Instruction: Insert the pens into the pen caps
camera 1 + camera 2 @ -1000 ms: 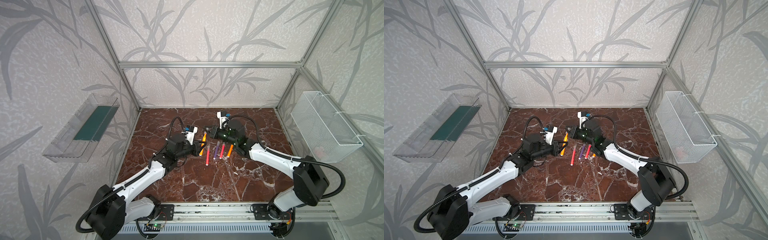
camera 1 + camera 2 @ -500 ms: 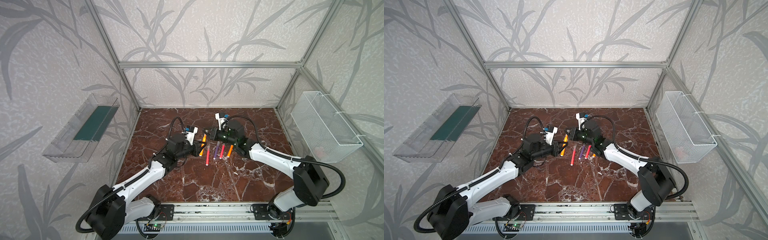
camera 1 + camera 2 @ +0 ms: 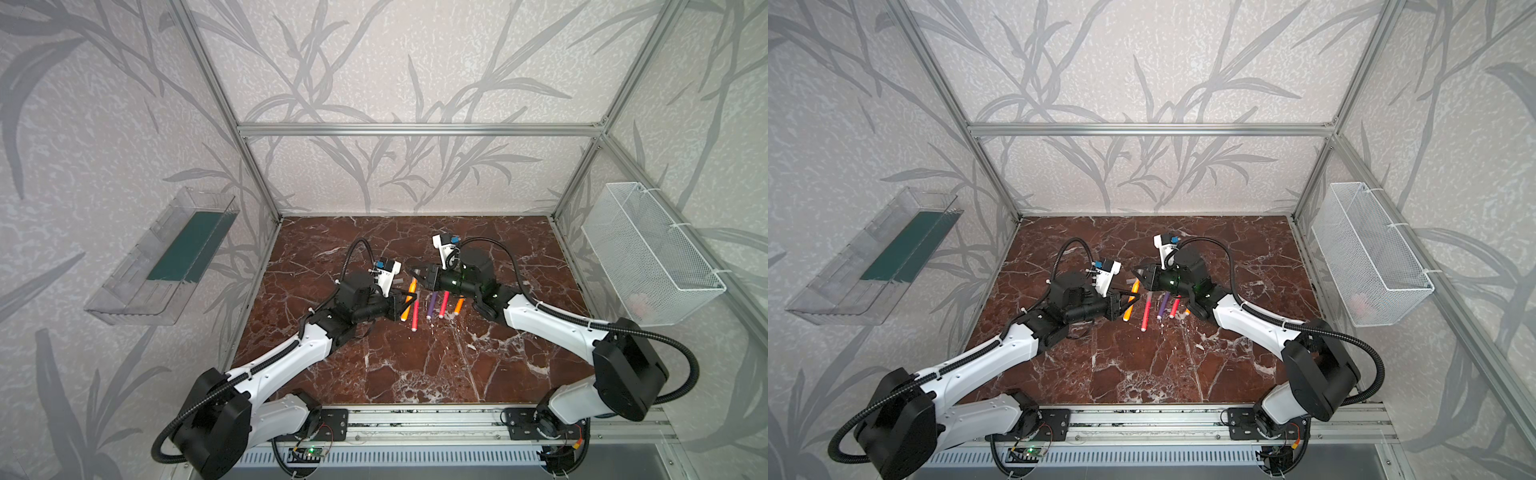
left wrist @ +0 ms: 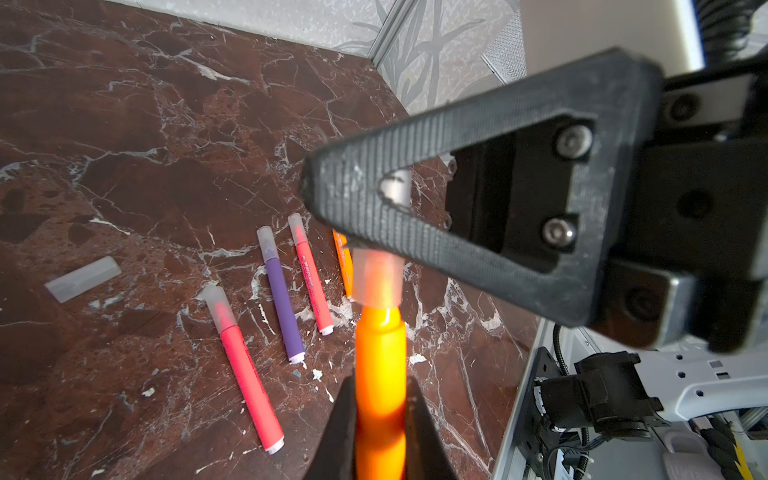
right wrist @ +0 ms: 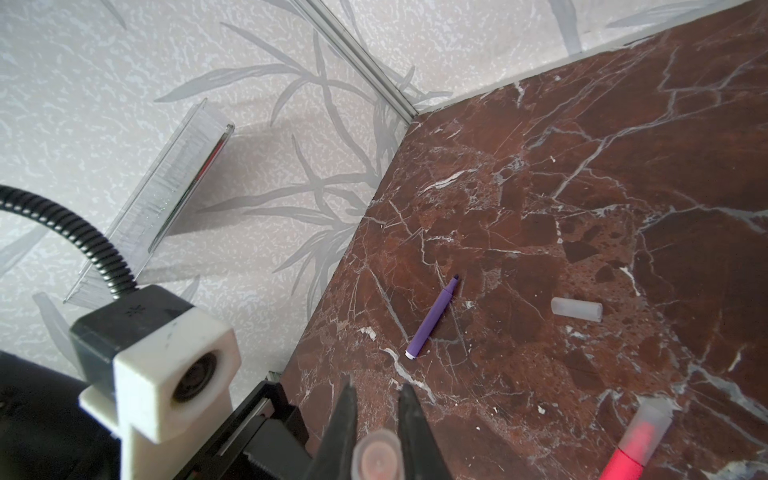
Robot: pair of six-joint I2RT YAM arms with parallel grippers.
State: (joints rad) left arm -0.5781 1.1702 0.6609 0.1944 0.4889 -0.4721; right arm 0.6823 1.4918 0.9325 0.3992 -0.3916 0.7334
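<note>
Tabletop (image 4: pixel 124 124): polished marble, white-veined. Pen caps (image 4: pixel 83 278): frosted translucent plastic; orange pen (image 4: pixel 380 365): glossy plastic. Right gripper (image 4: pixel 316 187): matt ribbed blk plastic w/ 2 metal screws.

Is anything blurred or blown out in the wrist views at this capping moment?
Left wrist view: the held orange pen is out of focus and glares bright, its cap hazy; the capped pens on the marble are sharp. Right wrist view: that cap is soft near the lens; the purple pen and loose cap are crisp.
</note>
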